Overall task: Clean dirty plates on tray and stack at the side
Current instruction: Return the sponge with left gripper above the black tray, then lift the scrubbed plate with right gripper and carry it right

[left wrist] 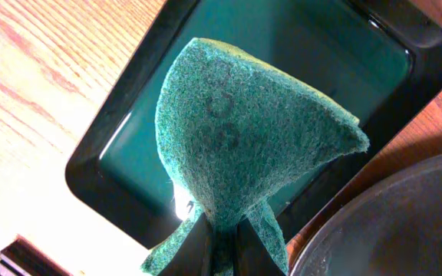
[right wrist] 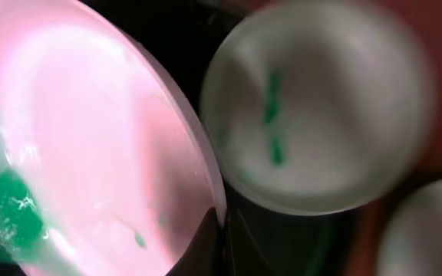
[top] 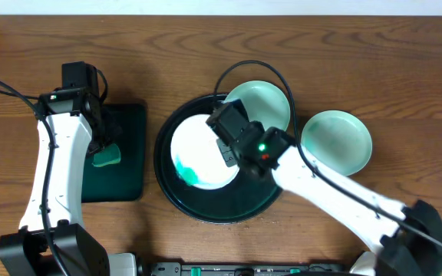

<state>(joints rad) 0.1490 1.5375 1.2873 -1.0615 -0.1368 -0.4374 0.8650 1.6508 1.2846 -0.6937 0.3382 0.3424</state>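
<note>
The round black tray [top: 171, 198] sits mid-table. My right gripper [top: 226, 148] is shut on the rim of a white plate [top: 198, 149] with a teal smear, held tilted over the tray; the wrist view shows the plate [right wrist: 75, 138] pinched between the fingers [right wrist: 222, 230]. A second plate [top: 267, 98] with teal marks rests on the tray's far right rim [right wrist: 321, 107]. A third, pale teal plate [top: 337, 141] lies on the table right of the tray. My left gripper [top: 102, 146] is shut on a green scouring pad [left wrist: 244, 130] above the rectangular tray.
A dark green rectangular tray [top: 129, 172] lies left of the round tray; it also shows in the left wrist view [left wrist: 405, 54]. Black cables loop behind the round tray.
</note>
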